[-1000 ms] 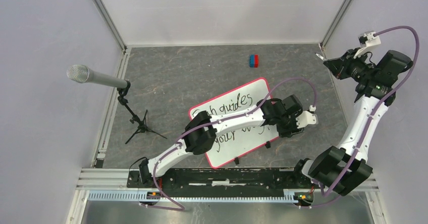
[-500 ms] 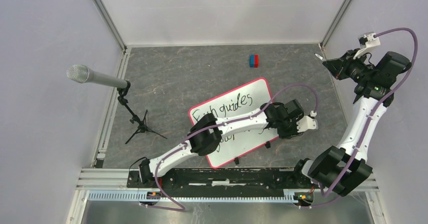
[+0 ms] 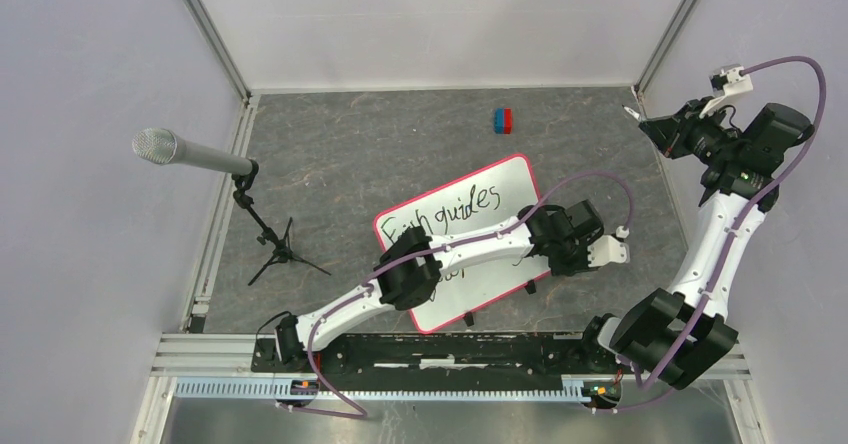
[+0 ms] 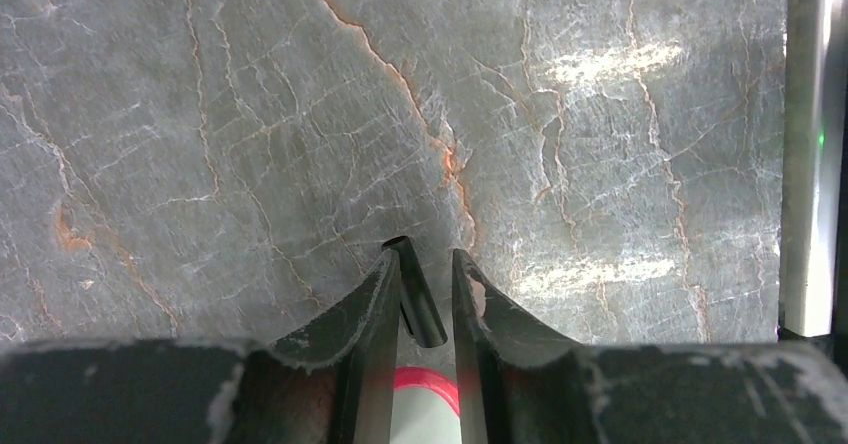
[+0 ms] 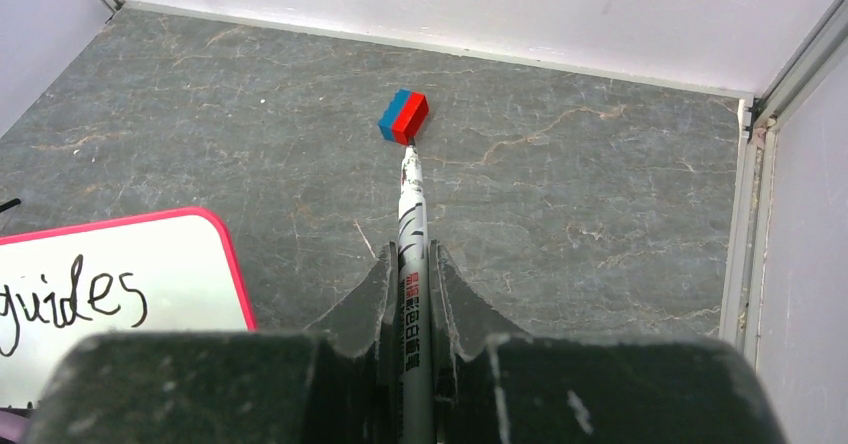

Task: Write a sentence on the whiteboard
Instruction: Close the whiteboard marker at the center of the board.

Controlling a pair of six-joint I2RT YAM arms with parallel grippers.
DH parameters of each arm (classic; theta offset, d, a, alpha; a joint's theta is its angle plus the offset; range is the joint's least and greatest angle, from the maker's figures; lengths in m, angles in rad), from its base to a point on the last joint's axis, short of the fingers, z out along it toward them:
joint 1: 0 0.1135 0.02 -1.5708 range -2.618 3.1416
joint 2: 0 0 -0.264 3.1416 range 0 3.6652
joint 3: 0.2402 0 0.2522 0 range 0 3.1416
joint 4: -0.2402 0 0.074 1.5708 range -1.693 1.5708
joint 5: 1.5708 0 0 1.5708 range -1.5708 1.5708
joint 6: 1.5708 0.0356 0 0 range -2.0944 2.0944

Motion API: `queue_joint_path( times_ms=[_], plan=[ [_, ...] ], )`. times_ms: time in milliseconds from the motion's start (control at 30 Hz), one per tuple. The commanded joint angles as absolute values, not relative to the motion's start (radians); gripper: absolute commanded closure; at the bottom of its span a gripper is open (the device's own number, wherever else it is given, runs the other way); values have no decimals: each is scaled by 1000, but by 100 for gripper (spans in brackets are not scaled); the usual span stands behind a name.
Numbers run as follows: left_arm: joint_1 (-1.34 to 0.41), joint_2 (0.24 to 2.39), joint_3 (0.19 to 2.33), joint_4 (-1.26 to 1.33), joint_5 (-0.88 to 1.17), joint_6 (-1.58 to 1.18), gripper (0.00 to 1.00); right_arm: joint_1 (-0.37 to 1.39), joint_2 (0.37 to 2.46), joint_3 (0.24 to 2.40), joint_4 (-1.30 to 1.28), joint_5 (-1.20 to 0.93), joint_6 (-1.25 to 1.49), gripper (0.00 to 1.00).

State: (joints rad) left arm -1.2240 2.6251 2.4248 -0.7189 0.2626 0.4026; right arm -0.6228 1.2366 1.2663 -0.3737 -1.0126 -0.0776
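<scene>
Right wrist view: right fingers (image 5: 355, 309) clamp the marker (image 5: 412, 224) apart from the whiteboard (image 5: 100, 249); left wrist view: left fingers (image 4: 362, 314) close on a small dark piece (image 4: 418, 299). Board looks light, stiff, slippery: grip its rim.

Bright, even overhead light; shadows soft and short. Left wrist view: white glare patches on the stone tabletop (image 4: 600, 64); left gripper (image 4: 425, 256) dark, its edges soft. Right wrist view sharp mid-field; bottom foreground blurred, probably too close to focus.
</scene>
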Motion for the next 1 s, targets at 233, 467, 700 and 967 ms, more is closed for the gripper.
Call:
queue_joint_path(
  times_ms=[233,467,700,967],
  plan=[
    [-1277,2660,2418,-836,204,469,63,-626,1215,1256,-314,-1035,-51,100],
    [-1307,2675,2418,-844,172,459,70,-626,1215,1258,-314,-1033,-52,100],
    [-1318,2631,2407,-836,178,430,70,-626,1216,1251,-308,-1037,-49,100],
    [-1317,2581,2405,-785,111,406,61,-626,1213,1250,-308,-1039,-49,100]
  ],
)
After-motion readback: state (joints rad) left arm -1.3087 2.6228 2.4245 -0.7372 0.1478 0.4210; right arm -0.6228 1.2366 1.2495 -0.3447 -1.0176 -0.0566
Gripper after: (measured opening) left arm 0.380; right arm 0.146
